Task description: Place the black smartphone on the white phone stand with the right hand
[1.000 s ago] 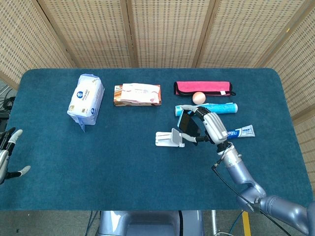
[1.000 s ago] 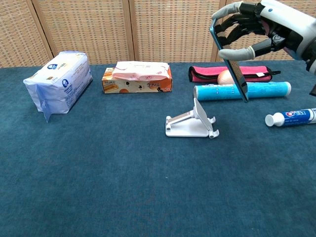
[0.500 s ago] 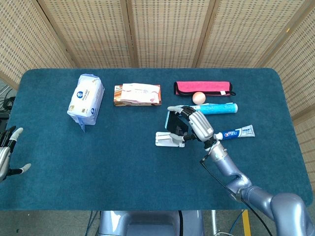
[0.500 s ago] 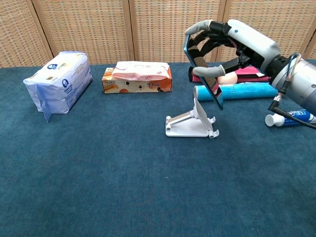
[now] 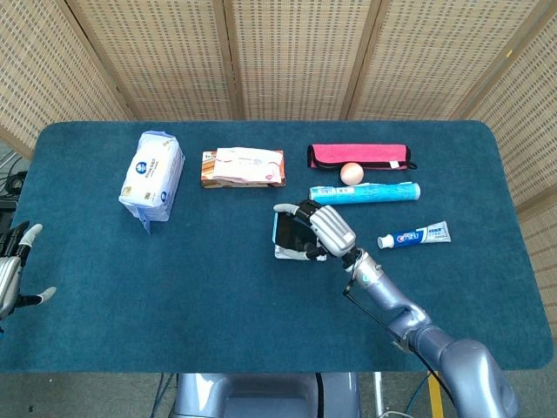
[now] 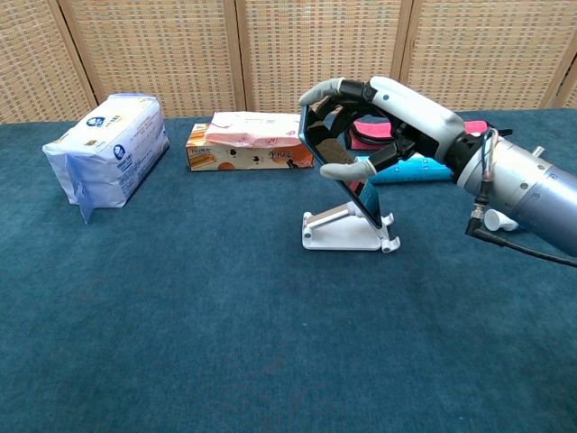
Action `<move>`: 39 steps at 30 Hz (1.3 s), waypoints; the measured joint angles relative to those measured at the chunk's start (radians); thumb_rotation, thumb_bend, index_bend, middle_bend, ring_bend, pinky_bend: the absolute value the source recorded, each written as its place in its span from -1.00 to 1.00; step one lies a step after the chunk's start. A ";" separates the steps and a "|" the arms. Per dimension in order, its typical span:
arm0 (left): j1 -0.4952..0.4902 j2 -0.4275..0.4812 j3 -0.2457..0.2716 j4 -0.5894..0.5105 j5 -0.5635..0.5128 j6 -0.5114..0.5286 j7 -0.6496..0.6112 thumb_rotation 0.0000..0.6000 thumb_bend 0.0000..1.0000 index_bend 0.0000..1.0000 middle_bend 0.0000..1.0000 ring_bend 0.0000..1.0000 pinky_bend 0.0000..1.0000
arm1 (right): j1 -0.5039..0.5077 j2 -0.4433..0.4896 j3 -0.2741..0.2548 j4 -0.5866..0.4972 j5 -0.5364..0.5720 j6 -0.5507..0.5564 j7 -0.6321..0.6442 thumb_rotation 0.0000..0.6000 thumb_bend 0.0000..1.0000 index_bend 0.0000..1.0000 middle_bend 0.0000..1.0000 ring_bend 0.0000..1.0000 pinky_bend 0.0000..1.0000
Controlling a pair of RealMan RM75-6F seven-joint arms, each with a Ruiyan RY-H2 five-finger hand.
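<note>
At the tabletop's far left edge the left hand hangs empty with fingers apart, while right of centre the right hand grips the phone, tilted, its lower edge down at the lip of the stand.

I see the black phone, thin with a blue-lit edge, tilted back, its lower end down at the front lip of the white stand. Stand sits unfolded on the blue cloth, mid-table, partly hidden from overhead.
</note>
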 measured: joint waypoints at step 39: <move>-0.012 -0.007 0.007 0.005 -0.015 -0.007 0.013 1.00 -1.00 -1.00 -1.00 -1.00 -1.00 | -0.015 -0.121 -0.058 0.247 0.048 -0.028 0.081 1.00 0.08 -0.18 0.07 -0.08 -0.42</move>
